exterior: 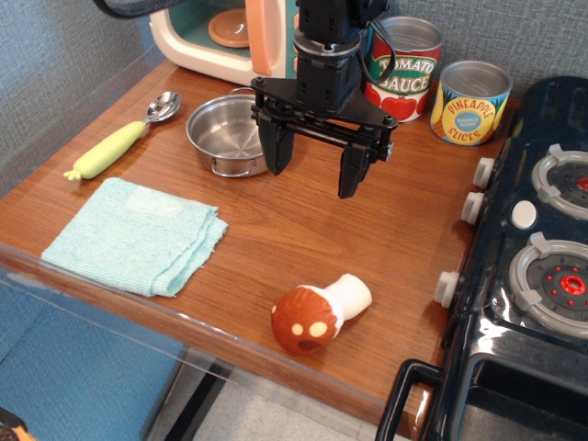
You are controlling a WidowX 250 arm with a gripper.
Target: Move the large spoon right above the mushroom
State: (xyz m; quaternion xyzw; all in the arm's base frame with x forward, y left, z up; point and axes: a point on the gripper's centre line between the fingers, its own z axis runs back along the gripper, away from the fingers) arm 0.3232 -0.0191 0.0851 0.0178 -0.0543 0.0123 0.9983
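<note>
Two black fingers (273, 150) spread wide, grasping nothing. Yellow-green-handled silver spoon (124, 136) untouched at 10 o'clock; spotted brown-capped cream-stemmed mushroom (321, 312) lies toppled at 6 o'clock.

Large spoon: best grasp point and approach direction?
Probably the yellow-green handle of the large spoon, mid-length, from straight above. It lies flat and diagonal on the table, so turn the open gripper to close across the handle; the shiny bowl looks slippery.

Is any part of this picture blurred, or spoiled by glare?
In the observation.image view the mushroom and the large spoon are sharp; mild highlights sit on the spoon's bowl and the steel pot; the open hand casts a soft shadow on the table.
</note>
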